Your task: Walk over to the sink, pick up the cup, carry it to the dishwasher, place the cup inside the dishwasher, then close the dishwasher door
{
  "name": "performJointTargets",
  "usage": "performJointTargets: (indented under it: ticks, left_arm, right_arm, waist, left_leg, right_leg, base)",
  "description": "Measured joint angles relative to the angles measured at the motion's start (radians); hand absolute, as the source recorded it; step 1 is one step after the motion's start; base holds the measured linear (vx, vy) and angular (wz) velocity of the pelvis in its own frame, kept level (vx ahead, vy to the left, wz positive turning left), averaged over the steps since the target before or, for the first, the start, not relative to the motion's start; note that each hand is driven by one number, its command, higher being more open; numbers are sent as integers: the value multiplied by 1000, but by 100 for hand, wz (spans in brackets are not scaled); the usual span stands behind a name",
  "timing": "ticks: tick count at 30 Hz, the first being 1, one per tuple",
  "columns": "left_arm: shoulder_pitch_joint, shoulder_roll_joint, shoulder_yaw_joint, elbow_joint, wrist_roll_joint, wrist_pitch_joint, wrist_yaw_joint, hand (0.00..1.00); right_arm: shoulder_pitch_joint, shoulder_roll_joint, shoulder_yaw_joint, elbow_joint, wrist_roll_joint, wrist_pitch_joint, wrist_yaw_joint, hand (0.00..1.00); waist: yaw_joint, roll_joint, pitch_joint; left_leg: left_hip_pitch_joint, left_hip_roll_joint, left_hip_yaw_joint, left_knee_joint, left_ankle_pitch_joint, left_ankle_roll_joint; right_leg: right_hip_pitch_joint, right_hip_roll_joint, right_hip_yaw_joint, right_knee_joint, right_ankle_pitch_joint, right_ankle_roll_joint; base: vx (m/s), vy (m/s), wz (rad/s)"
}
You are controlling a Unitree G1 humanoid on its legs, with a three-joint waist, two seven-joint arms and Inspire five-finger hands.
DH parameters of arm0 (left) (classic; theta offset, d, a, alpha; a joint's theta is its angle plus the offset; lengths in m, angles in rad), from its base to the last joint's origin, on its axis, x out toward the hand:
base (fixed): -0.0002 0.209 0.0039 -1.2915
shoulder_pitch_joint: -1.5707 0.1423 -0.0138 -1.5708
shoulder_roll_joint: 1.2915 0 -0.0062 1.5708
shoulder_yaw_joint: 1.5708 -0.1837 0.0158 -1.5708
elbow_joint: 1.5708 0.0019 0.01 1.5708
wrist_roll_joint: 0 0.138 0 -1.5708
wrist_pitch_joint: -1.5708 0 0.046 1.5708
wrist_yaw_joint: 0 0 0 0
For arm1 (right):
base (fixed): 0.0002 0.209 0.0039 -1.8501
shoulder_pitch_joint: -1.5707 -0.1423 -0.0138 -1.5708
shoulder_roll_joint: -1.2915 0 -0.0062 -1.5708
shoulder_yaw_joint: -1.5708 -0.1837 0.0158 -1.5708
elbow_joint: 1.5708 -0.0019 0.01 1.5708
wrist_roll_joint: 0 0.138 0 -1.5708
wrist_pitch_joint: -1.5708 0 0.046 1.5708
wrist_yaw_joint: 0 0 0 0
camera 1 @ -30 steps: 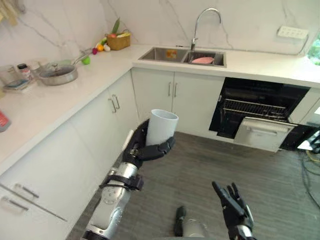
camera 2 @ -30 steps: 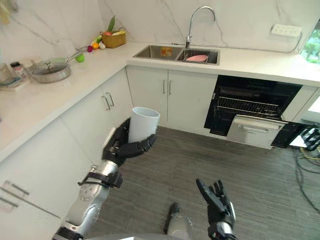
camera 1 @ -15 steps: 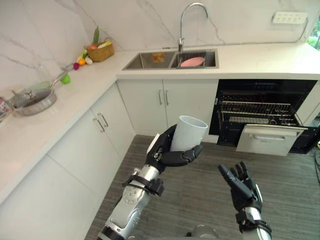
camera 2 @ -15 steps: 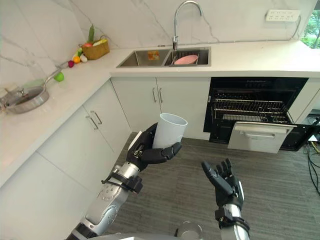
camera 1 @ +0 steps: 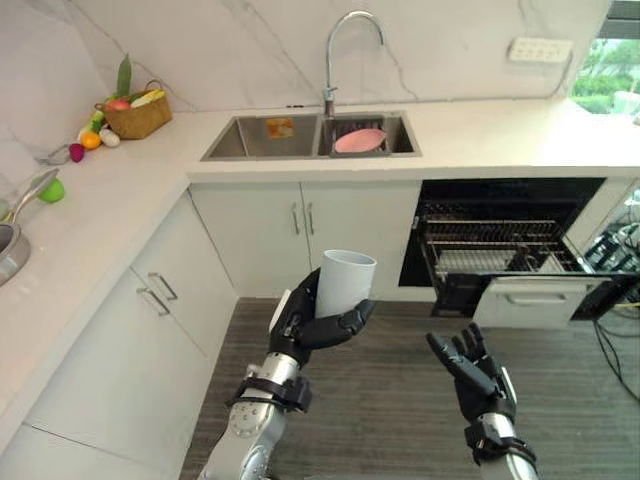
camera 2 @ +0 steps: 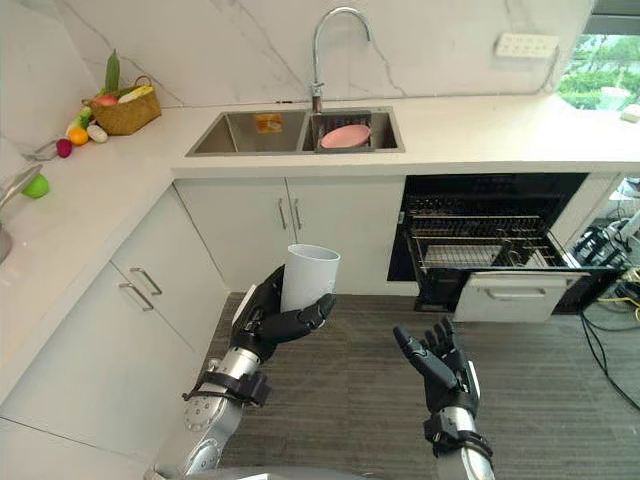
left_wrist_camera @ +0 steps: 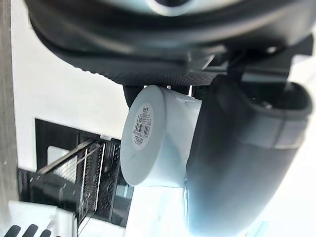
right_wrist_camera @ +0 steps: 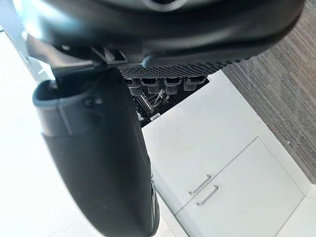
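Cup [camera 1: 345,283] still upright in left hand [camera 1: 301,323], fingers curled round it | right hand [camera 1: 480,382] still spread, empty | dishwasher [camera 1: 505,250] open beyond right hand

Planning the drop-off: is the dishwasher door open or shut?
Open: the dishwasher door hangs down, its rack showing inside.

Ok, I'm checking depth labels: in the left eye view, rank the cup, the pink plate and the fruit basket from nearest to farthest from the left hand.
1. cup: held in the left hand.
2. pink plate: ahead, in the right basin of the sink.
3. fruit basket: at the far left corner of the counter.
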Motion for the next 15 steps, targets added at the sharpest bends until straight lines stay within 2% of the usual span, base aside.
performJointTargets:
  ticks: [1, 2, 3, 4, 5, 6, 7, 9, 12, 13, 14, 15]
  left_arm:
    - [-8, 1, -2, 0, 0, 0, -1, 0]
    - [-27, 3, -2, 0, -1, 0, 2, 0]
    - [-32, 6, -3, 1, 0, 0, 10, 0]
    - [-36, 13, -9, 0, 0, 0, 19, 0]
    - [-36, 15, -11, 0, -1, 0, 26, 0]
    - [-36, 16, -11, 1, -2, 0, 37, 0]
    - [-36, 17, -10, 1, -2, 0, 37, 0]
    - [-36, 24, -19, 1, -1, 0, 33, 0]
    - [-40, 43, -19, 1, 0, -1, 1, 0]
    - [-43, 48, -15, 1, 0, -2, -4, 0]
    - [-43, 53, -4, 1, 0, -6, -15, 0]
    - [-45, 48, 3, 16, 0, -7, -17, 0]
  right_arm:
    - [0, 2, 0, 0, 0, 0, -8, 100]
    - [-8, 19, 0, 2, -2, 0, -26, 100]
    - [-15, 31, 1, 5, -2, 0, -38, 100]
    - [-18, 47, 3, 16, -2, 0, -44, 100]
    - [-18, 52, 8, 20, -2, 0, -44, 100]
    - [-12, 54, 17, 21, -3, 0, -43, 100]
    - [-5, 55, 21, 21, -5, 0, -44, 100]
    - [5, 55, 20, 19, -12, 0, -45, 100]
    - [13, 55, 7, -3, -18, 0, -47, 100]
    - [14, 56, -3, -22, -20, 0, -47, 100]
    - [20, 58, -16, -59, -21, -9, -48, 100]
    - [31, 44, -23, -100, -23, -30, -48, 100]
  waist:
    - [0, -2, 1]
    - [2, -13, 4]
    - [3, -14, 4]
    - [2, -9, 2]
    - [1, -9, 2]
    - [0, -9, 6]
    - [-2, -11, 19]
    - [-6, -9, 39]
    - [-23, -5, 66]
    - [-22, -11, 70]
    - [-23, -32, 63]
    - [-25, -31, 67]
  left_leg:
    - [8, -14, -5, 5, -12, 6]
    - [46, -49, -15, 7, -40, 22]
    - [78, -61, -21, -5, -54, 28]
    - [112, -62, -25, -15, -82, 41]
    - [119, -58, -25, -13, -93, 40]
    - [134, -49, -25, -13, -110, 31]
    - [154, -39, -26, -13, -126, 21]
    - [180, -20, -32, -10, -141, 5]
    - [219, 29, -46, -7, -167, -33]
    - [229, 39, -45, -7, -175, -46]
    - [245, 33, -42, -7, -195, -79]
    - [269, 39, -56, -1, -217, -119]
  right_leg:
    - [-17, -28, -4, 66, 14, 9]
    - [-85, -107, 3, 260, 97, 0]
    - [-128, -147, 16, 363, 192, -7]
    - [-177, -174, 22, 466, 237, -18]
    - [-202, -175, 16, 496, 201, -32]
    - [-248, -170, -11, 524, 132, -74]
    - [-282, -160, -50, 511, 90, -94]
    - [-315, -133, -80, 436, 68, -113]
    - [-369, -62, -82, 114, 96, -127]
    - [-370, -43, -85, -39, 143, -129]
    - [-351, -30, -107, -243, 202, -114]
    - [-337, -17, -110, -265, 307, -141]
  base:
    - [238, 258, 51]
    - [212, 221, 31]
    - [257, 238, 20]
    - [173, 128, -3]
    - [147, 67, -12]
    - [112, -16, -15]
    - [147, -57, -13]
    - [147, -98, 1]
    - [233, -188, 7]
    - [211, -177, -3]
    - [400, -338, -4]
    - [380, -312, -7]
